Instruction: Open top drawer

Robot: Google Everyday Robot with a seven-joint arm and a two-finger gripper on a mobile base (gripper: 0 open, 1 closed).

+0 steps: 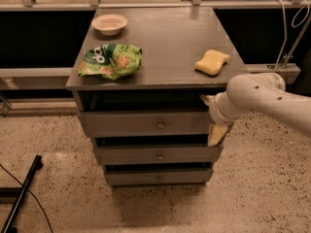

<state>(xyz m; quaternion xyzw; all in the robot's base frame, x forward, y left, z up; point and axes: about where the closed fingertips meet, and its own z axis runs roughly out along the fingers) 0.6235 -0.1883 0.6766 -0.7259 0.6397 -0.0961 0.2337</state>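
The top drawer (141, 123) is the widest grey front, just under the cabinet top, with a small brass knob (160, 125) at its centre. A dark gap shows above the front. My gripper (212, 118) is at the drawer's right end, well right of the knob, on a white arm that reaches in from the right. Its two cream fingers stand apart, one above (207, 100) and one below (216, 134), with nothing between them. The wrist hides the drawer's right edge.
Two narrower drawers (158, 155) sit below. On the cabinet top (165, 38) lie a green chip bag (111, 60), a yellow sponge (212, 62) and a small bowl (110, 23). A black pole (22, 198) lies on the speckled floor at left. A rail runs behind.
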